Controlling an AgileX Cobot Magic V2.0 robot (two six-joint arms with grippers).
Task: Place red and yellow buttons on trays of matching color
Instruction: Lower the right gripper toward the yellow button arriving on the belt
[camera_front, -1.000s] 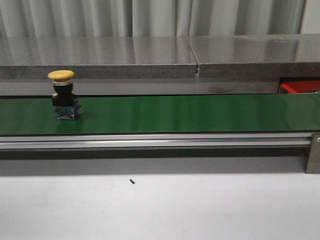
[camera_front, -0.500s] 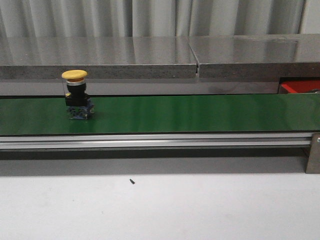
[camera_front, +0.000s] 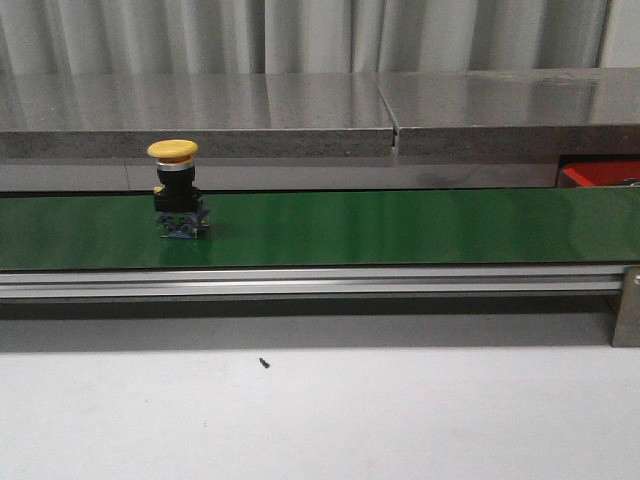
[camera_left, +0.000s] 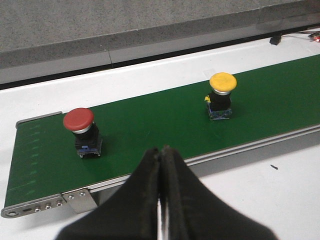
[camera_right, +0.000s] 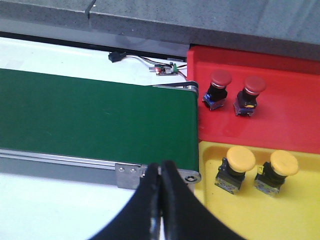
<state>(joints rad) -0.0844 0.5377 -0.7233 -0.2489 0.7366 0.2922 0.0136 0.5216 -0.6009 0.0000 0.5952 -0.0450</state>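
Observation:
A yellow button (camera_front: 176, 196) stands upright on the green belt (camera_front: 400, 225), left of its middle; the left wrist view shows this yellow button (camera_left: 221, 95) and a red button (camera_left: 81, 131) further back along the belt. My left gripper (camera_left: 161, 150) is shut and empty, on the near side of the belt. The right gripper (camera_right: 160, 167) is also shut and empty, near the belt's end. Beside that end lie a red tray (camera_right: 290, 130) holding two red buttons (camera_right: 219, 88) and a yellow tray (camera_right: 300, 215) holding two yellow buttons (camera_right: 235, 167).
A grey stone ledge (camera_front: 300, 110) runs behind the belt. An aluminium rail (camera_front: 300, 280) edges the belt's near side, with white tabletop (camera_front: 320, 410) in front. A small circuit board with wires (camera_right: 165, 68) lies behind the belt's end.
The yellow button has ridden the belt to the right, from about the far left toward the middle. Neither gripper shows in the earlier frames.

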